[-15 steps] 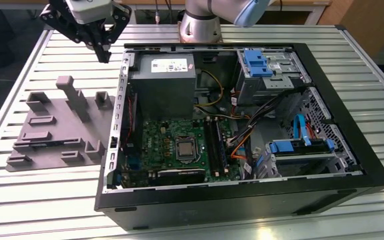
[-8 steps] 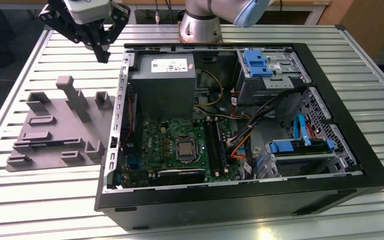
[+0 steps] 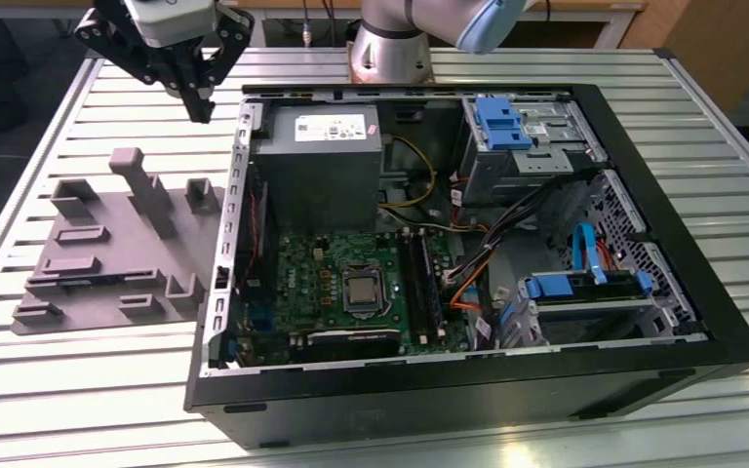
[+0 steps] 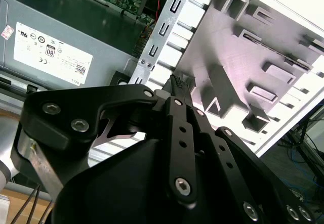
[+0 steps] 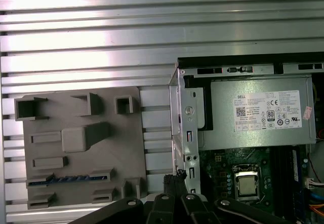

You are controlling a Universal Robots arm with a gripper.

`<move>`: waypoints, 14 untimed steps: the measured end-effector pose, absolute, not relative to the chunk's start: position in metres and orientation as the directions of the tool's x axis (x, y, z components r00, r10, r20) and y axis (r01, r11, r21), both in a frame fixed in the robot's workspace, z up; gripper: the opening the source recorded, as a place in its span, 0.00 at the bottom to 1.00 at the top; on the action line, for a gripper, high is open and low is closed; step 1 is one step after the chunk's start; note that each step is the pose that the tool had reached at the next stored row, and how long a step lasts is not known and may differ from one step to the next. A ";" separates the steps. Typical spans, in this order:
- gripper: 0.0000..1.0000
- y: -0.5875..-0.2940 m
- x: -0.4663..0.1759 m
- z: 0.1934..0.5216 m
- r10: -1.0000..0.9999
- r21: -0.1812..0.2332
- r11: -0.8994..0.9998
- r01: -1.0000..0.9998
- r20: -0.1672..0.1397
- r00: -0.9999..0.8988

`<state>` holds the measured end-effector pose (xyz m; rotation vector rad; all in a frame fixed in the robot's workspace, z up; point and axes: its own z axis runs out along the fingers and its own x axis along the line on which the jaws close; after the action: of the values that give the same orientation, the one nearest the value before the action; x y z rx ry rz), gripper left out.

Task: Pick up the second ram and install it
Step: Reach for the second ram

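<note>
The tool (image 3: 200,105) hangs clenched, fingers pressed together with nothing between them, above the desk (image 3: 75,390) between the grey holder plate (image 3: 112,244) and the wall of the open computer case (image 3: 479,395). In the first wrist view, the second ram (image 5: 66,179) stands on edge in a slot of that plate, apart from the tool.

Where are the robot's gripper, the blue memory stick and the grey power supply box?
gripper (image 3: 200,112), exterior view, between its fingertips
memory stick (image 5: 66,180), first wrist view, middle of its blue edge
power supply box (image 3: 312,171), exterior view, its grey top face
</note>
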<state>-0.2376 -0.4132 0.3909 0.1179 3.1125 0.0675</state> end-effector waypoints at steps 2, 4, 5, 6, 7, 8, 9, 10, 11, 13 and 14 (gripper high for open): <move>0.11 -0.413 -0.238 0.391 0.076 0.044 0.996 0.075 -0.024 -0.997; 0.11 -0.413 -0.238 0.391 0.076 0.044 0.996 0.075 -0.024 -0.997; 0.11 -0.413 -0.238 0.391 0.076 0.044 0.996 0.075 -0.024 -0.997; 0.11 -0.413 -0.238 0.391 0.076 0.044 0.996 0.075 -0.024 -0.997; 0.11 -0.413 -0.238 0.391 0.076 0.044 0.996 0.075 -0.024 -0.997; 0.11 -0.413 -0.238 0.391 0.076 0.044 0.996 0.075 -0.024 -0.997; 0.11 -0.413 -0.238 0.391 0.076 0.044 0.996 0.075 -0.024 -0.997; 0.11 -0.413 -0.238 0.391 0.076 0.044 0.996 0.075 -0.024 -0.997; 0.11 -0.413 -0.238 0.391 0.076 0.044 0.996 0.075 -0.024 -0.997; 0.11 -0.413 -0.239 0.391 0.076 0.044 0.996 0.075 -0.024 -0.997; 0.11 -0.413 -0.239 0.391 0.076 0.044 0.996 0.075 -0.025 -0.997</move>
<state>-0.2388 -0.4132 0.3908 0.1179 3.1124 0.0677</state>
